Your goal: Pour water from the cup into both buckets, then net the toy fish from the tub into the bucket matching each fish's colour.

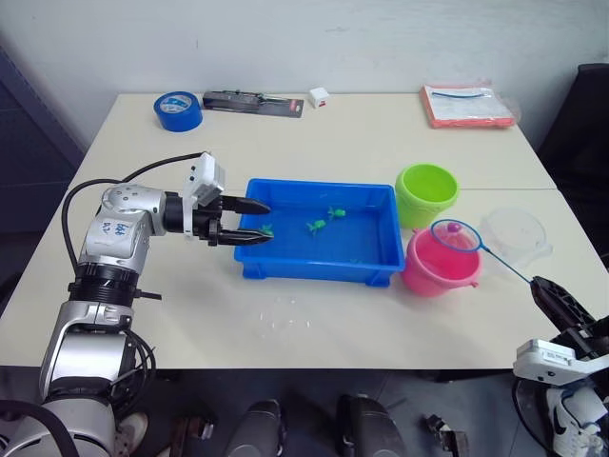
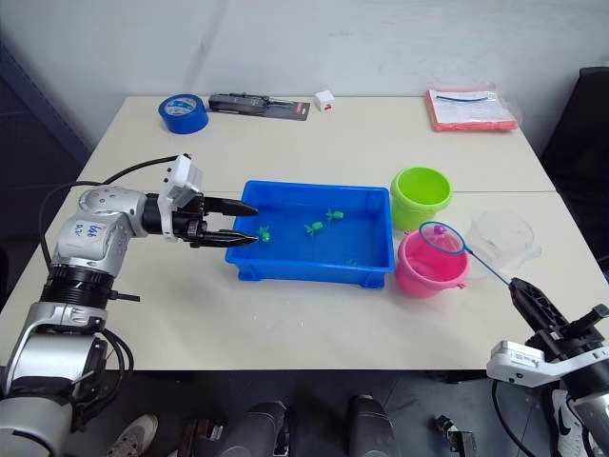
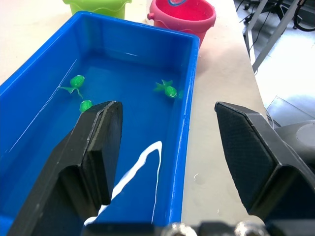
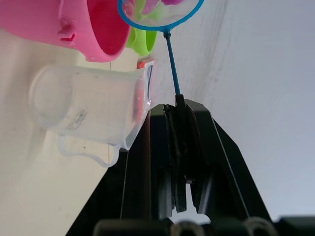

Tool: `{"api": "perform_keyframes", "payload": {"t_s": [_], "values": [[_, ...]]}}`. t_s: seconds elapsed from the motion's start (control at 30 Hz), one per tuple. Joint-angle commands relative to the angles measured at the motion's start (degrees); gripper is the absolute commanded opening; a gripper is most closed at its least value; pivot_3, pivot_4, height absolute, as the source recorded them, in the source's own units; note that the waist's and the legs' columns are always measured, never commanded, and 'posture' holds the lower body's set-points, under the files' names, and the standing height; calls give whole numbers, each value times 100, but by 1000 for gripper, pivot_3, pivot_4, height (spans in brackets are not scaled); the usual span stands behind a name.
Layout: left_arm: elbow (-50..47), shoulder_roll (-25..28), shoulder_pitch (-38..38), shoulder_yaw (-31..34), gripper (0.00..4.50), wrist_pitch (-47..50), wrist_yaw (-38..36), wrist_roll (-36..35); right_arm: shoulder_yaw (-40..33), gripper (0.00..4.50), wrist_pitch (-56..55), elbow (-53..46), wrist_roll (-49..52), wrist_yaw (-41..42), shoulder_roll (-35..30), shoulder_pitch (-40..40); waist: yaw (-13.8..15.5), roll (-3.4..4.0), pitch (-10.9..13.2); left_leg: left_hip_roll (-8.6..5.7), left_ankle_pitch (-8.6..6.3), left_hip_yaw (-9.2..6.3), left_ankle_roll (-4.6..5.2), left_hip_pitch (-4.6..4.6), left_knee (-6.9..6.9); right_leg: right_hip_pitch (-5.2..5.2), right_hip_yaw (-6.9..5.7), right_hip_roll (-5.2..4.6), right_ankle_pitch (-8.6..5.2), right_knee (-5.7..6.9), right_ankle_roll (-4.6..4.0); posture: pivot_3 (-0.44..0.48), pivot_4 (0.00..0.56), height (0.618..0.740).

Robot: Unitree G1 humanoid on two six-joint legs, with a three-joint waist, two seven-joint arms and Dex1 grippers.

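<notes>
Three green toy fish (image 1: 317,226) remain in the blue tub (image 1: 314,269); the left gripper (image 1: 253,222) hovers above its end wall, fingers spread. The right gripper (image 4: 179,147), clamped on the net (image 1: 455,234) handle, holds the hoop over the pink bucket (image 1: 436,269) beside the tub, probably for depositing a catch.

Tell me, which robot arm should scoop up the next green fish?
The right. Its tool already grips the net, whose hoop hangs over the pink bucket beside the blue tub. The left tool is open at the tub's other end, holding nothing.
</notes>
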Motion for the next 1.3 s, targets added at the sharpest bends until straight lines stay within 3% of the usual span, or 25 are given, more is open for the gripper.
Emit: {"api": "perform_keyframes", "payload": {"t_s": [0.03,0.67,1.03,1.13,1.3], "values": [[-238,64,2,116,3263,-5,-7,-60,-241,798,8,-111,-354,-456,-75,146,-3,0,0,-1,0,1,0,0,0,0,1,0,0,0,0,0,150,737],[-287,53,44,123,3263,21,52,-61,-207,798,627,-364,-1691,-1834,-236,395,-7,0,0,-1,0,5,0,1,-1,0,7,3,0,2,0,0,150,737],[-311,70,61,136,3263,46,58,-57,-191,798,679,-459,-1381,-1991,-273,336,-11,0,0,-1,0,6,0,2,-1,0,8,4,0,2,0,0,150,737],[-262,82,43,147,3263,36,58,-48,-187,798,637,-559,-948,-1781,-437,-6,-21,0,0,-1,0,7,0,2,-1,0,9,4,0,2,0,0,150,737],[-246,156,70,217,3263,49,140,-39,883,798,1155,-450,1086,92,-1153,-1931,-161,0,0,5,0,14,1,12,5,9,15,4,0,1,0,0,150,737]]}}
